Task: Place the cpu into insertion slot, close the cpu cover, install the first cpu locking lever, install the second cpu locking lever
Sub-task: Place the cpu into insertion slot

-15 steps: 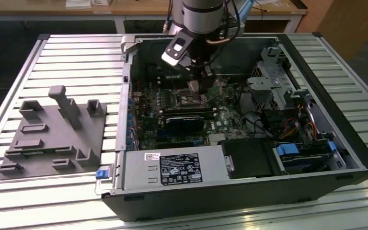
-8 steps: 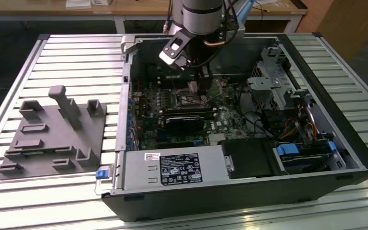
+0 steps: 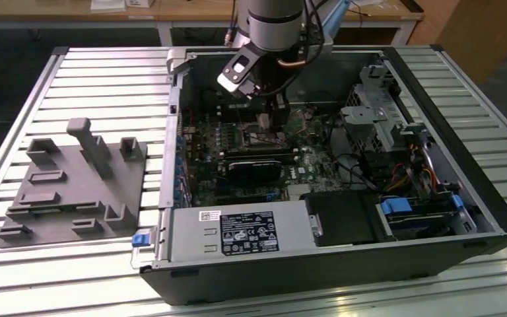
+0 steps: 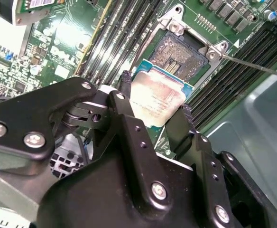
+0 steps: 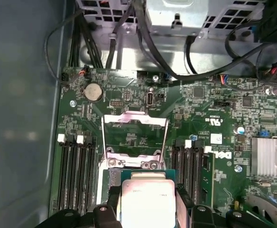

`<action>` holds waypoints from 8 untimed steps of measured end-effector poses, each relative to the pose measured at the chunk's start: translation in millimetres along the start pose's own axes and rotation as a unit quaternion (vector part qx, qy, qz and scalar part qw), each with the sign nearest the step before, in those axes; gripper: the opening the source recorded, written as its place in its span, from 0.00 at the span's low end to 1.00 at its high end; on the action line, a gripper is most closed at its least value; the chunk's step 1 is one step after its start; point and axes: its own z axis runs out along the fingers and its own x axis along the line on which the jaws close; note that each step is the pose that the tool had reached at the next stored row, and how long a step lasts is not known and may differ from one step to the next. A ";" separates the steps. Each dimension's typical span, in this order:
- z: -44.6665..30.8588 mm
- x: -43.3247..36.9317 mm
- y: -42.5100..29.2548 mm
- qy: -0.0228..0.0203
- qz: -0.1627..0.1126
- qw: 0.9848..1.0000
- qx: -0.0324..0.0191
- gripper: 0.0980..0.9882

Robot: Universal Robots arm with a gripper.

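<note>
1. The tool (image 4: 155, 92) is closed on the cpu (image 4: 163, 100). In the second wrist view its black fingers (image 4: 125, 85) press two opposite edges, and the silvery top faces the camera.
2. The cpu hangs just beside the slot (image 4: 183, 54) and overlaps its near rim in that view. The slot's dark centre lies bare.
3. In the first wrist view the cpu (image 5: 145, 199) sits between the fingers (image 5: 182, 202). The cover (image 5: 133, 117) is swung open just beyond it, with the green board (image 5: 205, 102) showing through its window.
4. A thin metal lever (image 4: 252, 64) juts free from one corner of the slot.
5. In the exterior view the arm (image 3: 276, 20) reaches down into an open case (image 3: 324, 274) on a slatted surface (image 3: 95, 72). The tool (image 3: 269, 117) is over the board. A grey fixture (image 3: 68, 191) lies apart from the case, on the exterior view's left.
6. The picture's bottom edge cuts off the near edge of the cpu in the first wrist view. In the first wrist view the cpu hides most of the slot.
7. I cannot tell how high the cpu is above the slot, or whether any edge touches it.
</note>
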 end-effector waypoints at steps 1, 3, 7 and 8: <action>1.3 0.2 -0.4 0.000 -0.001 1.000 0.000 0.50; 4.3 0.6 -1.2 0.000 -0.002 1.000 0.000 0.50; 10.9 0.6 -2.3 0.000 -0.004 1.000 0.000 0.50; 12.6 0.6 -2.5 0.000 -0.004 1.000 0.000 0.50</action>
